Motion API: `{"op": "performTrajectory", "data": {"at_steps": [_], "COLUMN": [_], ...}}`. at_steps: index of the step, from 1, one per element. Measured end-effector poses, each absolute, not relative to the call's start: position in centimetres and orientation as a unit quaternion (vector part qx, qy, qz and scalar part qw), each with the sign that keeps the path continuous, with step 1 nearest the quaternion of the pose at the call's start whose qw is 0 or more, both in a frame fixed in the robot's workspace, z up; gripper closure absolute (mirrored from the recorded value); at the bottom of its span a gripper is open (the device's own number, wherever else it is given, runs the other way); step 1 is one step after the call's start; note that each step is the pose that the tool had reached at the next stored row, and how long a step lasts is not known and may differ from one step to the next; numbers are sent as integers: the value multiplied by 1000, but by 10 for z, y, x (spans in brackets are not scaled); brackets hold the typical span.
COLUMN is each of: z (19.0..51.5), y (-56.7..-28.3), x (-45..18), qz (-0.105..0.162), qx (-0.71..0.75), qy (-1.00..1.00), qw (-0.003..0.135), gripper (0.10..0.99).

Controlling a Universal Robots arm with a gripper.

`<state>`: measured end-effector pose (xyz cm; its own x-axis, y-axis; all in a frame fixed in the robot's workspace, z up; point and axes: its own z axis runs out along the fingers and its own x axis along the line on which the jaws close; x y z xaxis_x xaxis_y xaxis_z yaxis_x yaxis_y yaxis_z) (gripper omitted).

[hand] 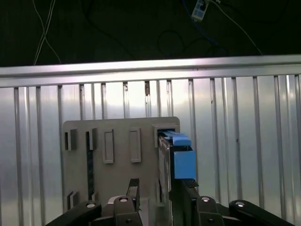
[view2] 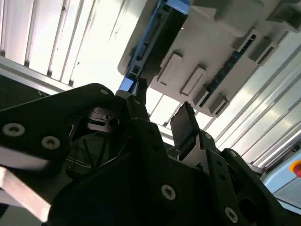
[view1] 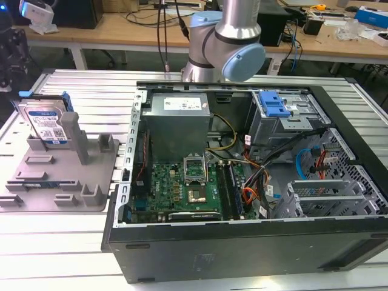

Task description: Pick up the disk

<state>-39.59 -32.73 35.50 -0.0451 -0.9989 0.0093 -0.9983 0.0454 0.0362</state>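
Observation:
The disk (view1: 45, 124) is a silver drive with a blue-and-white label and blue side rails. It stands on edge in the grey slotted fixture (view1: 60, 176) at the exterior view's left. In the first wrist view I look down on the disk (hand: 165, 160) edge-on, its blue rail (hand: 182, 157) beside it. My gripper (hand: 160, 190) hangs above the fixture (hand: 113, 165), open, with nothing between its black fingers (hand: 134, 188). The second wrist view shows the gripper (view2: 162, 115) with its fingertips apart, and the disk (view2: 155, 37) in the fixture (view2: 211, 52) beyond them.
An open computer case (view1: 339, 236) takes up the middle and right of the slatted aluminium table (view1: 54, 242), with a blue drive-bay bracket (view1: 274, 106) inside. The arm (view1: 227, 42) rises behind the case. The table's edge (hand: 150, 70) runs beyond the fixture.

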Motion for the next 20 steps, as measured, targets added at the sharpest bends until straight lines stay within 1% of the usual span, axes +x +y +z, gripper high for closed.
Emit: {"op": "performTrajectory", "data": {"at_steps": [2, 4, 9, 12, 16, 20], "z": [355, 354, 354, 353, 352, 350], "y": [-317, -307, -307, -307, -307, -308], "x": [-396, -399, -405, -405, -406, -407], "qz": [-9, -1, 8, 7, 2, 2], "qx": [691, 691, 691, 691, 691, 691], "qy": [-723, -723, -722, -722, -722, -722], "qw": [17, 24, 33, 32, 22, 21], "gripper": [604, 604, 604, 604, 604, 604]}}
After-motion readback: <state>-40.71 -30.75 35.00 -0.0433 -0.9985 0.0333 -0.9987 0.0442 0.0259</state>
